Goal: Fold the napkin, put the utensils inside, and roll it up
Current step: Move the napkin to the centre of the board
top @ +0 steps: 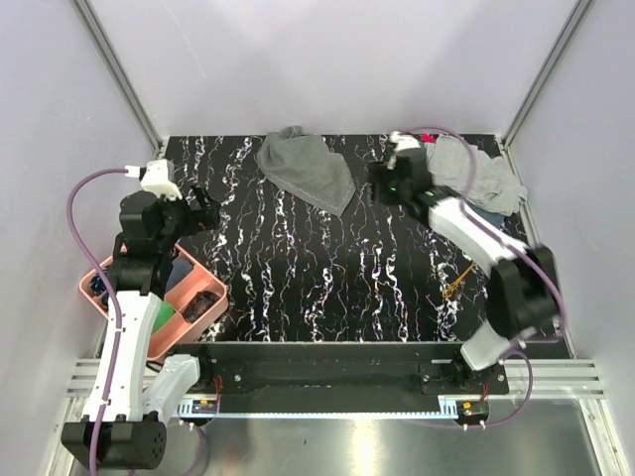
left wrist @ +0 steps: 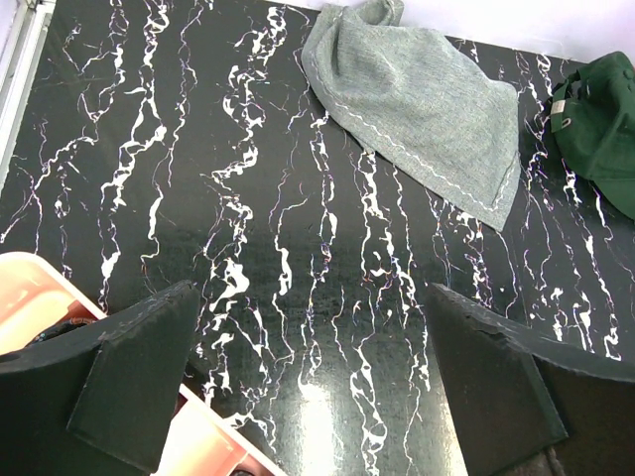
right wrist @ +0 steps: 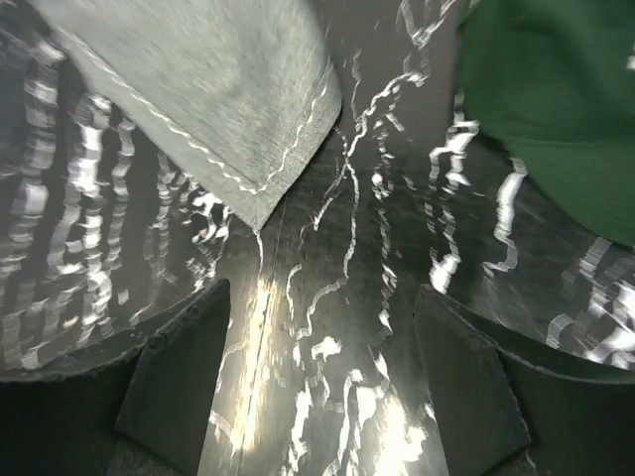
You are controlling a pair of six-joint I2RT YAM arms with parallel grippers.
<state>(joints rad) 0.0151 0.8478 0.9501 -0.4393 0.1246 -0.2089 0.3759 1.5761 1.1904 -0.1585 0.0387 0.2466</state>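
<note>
The grey napkin (top: pixel 306 167) lies loosely bunched at the back middle of the black marbled table. It also shows in the left wrist view (left wrist: pixel 417 99) and in the right wrist view (right wrist: pixel 208 89). Gold utensils (top: pixel 458 280) lie at the right side of the table, partly hidden behind the right arm. My right gripper (top: pixel 378 184) is open and empty, just right of the napkin's near corner; its jaws (right wrist: pixel 322 387) hover over bare table. My left gripper (top: pixel 204 210) is open and empty at the left, well apart from the napkin; it also shows in the left wrist view (left wrist: pixel 313 387).
A heap of light-grey and blue cloths (top: pixel 478 175) and a green cap lies at the back right; its green cap shows in both wrist views (left wrist: pixel 600 109) (right wrist: pixel 556 109). A pink bin (top: pixel 203 288) holding small items stands at the front left, under the left arm. White walls enclose the table.
</note>
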